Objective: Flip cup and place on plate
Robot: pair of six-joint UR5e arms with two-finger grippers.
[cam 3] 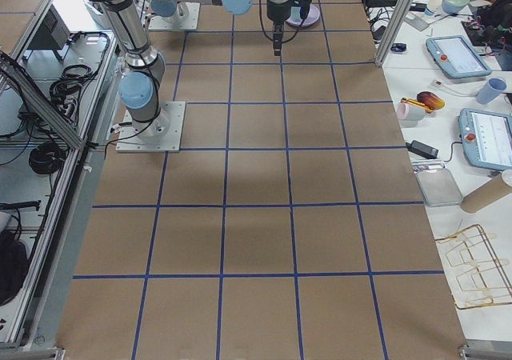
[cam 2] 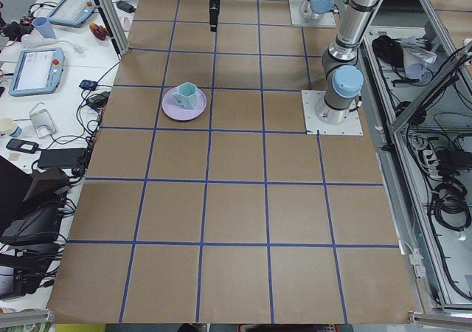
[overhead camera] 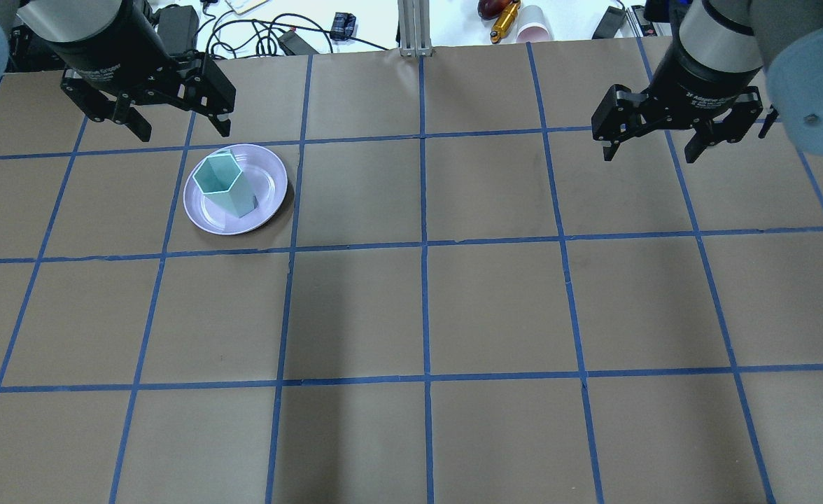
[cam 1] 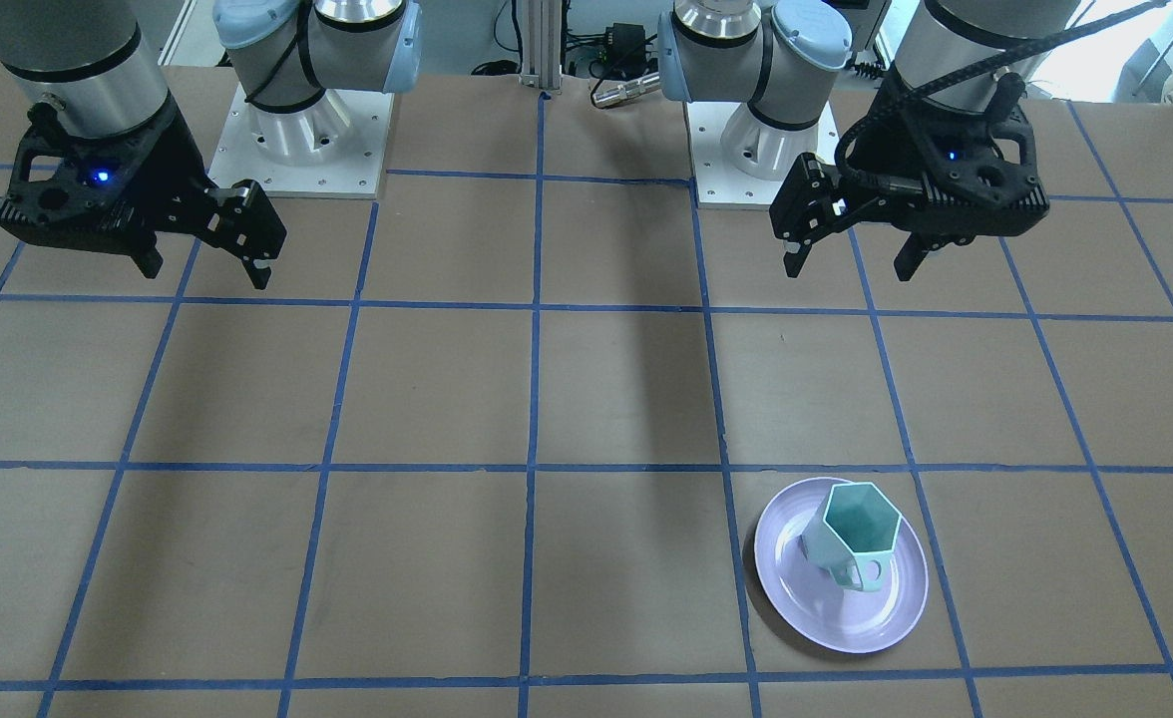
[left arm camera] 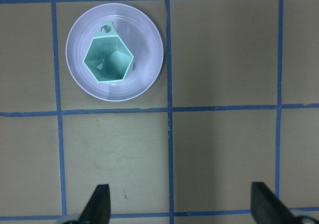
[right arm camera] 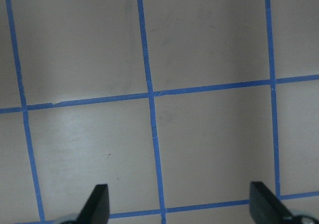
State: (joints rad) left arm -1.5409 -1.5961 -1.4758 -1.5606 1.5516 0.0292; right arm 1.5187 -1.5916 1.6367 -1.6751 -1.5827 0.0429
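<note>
Mint-green hexagonal cup (overhead camera: 226, 183) standing upright, mouth up, on the lavender plate (overhead camera: 272, 183), at the far left of the gridded table (overhead camera: 495, 308). The left gripper (overhead camera: 183, 131) hangs in the air near the plate, jaws spread wide and empty. The right gripper (overhead camera: 649, 154) hangs well apart on the right, likewise wide and empty.

Brown table (overhead camera: 495, 308) gridded with blue tape (overhead camera: 423, 210), a tablet (cam 2: 33, 70) beside it.
</note>
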